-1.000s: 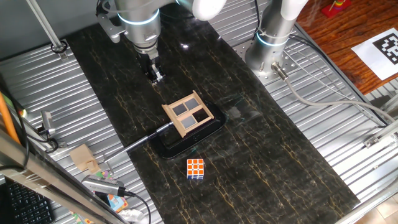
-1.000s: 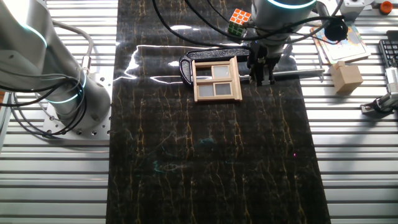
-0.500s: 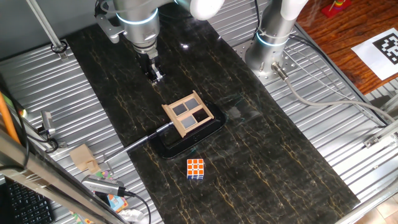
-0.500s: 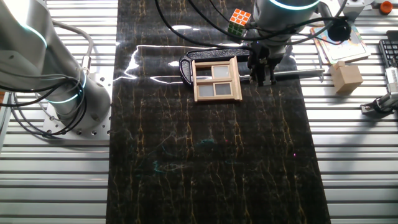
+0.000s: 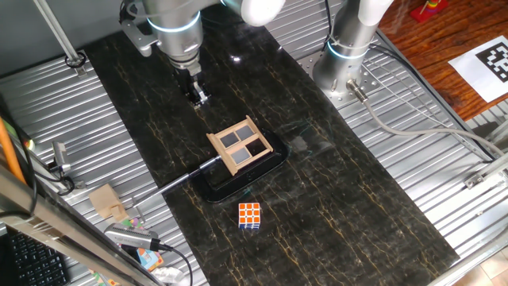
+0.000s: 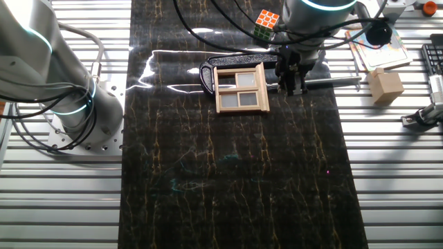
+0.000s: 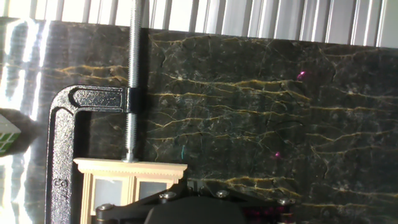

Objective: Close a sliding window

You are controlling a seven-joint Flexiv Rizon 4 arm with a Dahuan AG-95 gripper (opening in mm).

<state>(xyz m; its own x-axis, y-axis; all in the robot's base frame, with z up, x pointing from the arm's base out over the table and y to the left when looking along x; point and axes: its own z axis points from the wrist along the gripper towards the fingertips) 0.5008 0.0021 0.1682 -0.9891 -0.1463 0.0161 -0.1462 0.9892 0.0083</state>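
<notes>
The sliding window [image 5: 240,144] is a small light-wood frame with three grey panes and one dark, open quarter, held in a black clamp base [image 5: 230,189]. It also shows in the other fixed view [image 6: 241,88] and at the bottom left of the hand view [image 7: 127,177]. My gripper [image 5: 198,98] hangs above the mat just beyond the window's far side, apart from it. In the other fixed view the gripper [image 6: 291,87] is right of the frame, over the clamp's screw rod. Its fingers look close together and hold nothing. In the hand view only the gripper's dark body [image 7: 196,190] shows.
An orange-white puzzle cube [image 5: 250,215] lies in front of the window, also seen in the other fixed view [image 6: 266,21]. The clamp's screw rod [image 5: 186,176] sticks out to the left. A wooden block [image 6: 385,84] and clutter lie off the mat. A second arm's base [image 5: 345,56] stands at the back.
The gripper has crept very slightly upward. The window and cube have not moved.
</notes>
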